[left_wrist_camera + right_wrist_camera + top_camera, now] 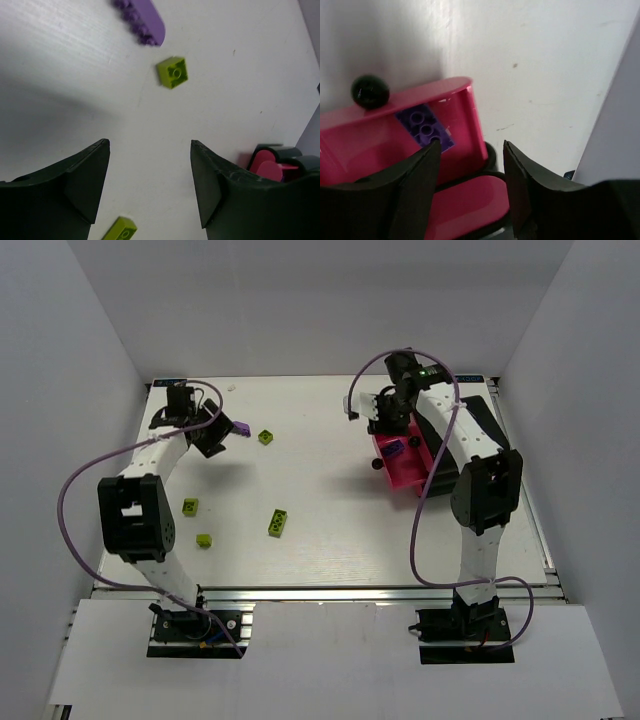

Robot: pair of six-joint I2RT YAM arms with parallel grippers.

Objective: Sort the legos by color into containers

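My left gripper point(212, 433) is open and empty, low over the table at the far left. In its wrist view point(150, 145) an oblong purple lego point(142, 22) and a square lime lego point(172, 72) lie ahead of it. From above, the purple lego point(238, 427) lies just right of this gripper, with the lime square point(265, 437) beyond it. My right gripper point(384, 420) is open and empty above the pulled-out pink drawer point(408, 472). That drawer point(350, 135) holds a purple lego point(425, 127). A second pink drawer point(470, 200) shows below it.
Three more lime legos lie on the table: an oblong one point(279, 523) and two small ones point(190, 506) point(204, 540). The black cabinet point(482, 422) stands behind the right arm. The upper drawer has a black knob point(370, 91). White walls enclose the table.
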